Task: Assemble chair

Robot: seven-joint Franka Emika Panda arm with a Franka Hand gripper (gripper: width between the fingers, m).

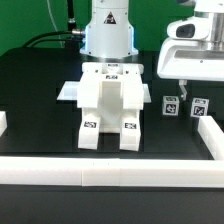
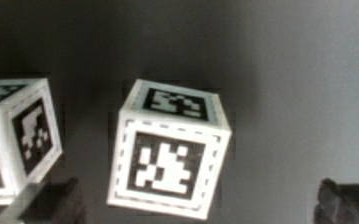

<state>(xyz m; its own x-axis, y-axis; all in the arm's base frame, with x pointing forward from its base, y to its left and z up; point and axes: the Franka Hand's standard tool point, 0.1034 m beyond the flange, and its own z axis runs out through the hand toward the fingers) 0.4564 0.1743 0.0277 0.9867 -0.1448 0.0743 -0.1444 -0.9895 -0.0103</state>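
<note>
Smooth white rail, blocky chair frame, gripper spread above tagged square posts

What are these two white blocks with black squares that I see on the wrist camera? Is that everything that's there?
Observer: They are small chair posts, one post and a second post, standing apart on the exterior view's right. A much bigger chair piece stands in the middle of the black table.
Operator: Is my gripper holding one?
Observer: No. The gripper hangs open above them and grips neither.
Operator: What goes around the edge?
Observer: Long white rails run along the front and the sides.
</note>
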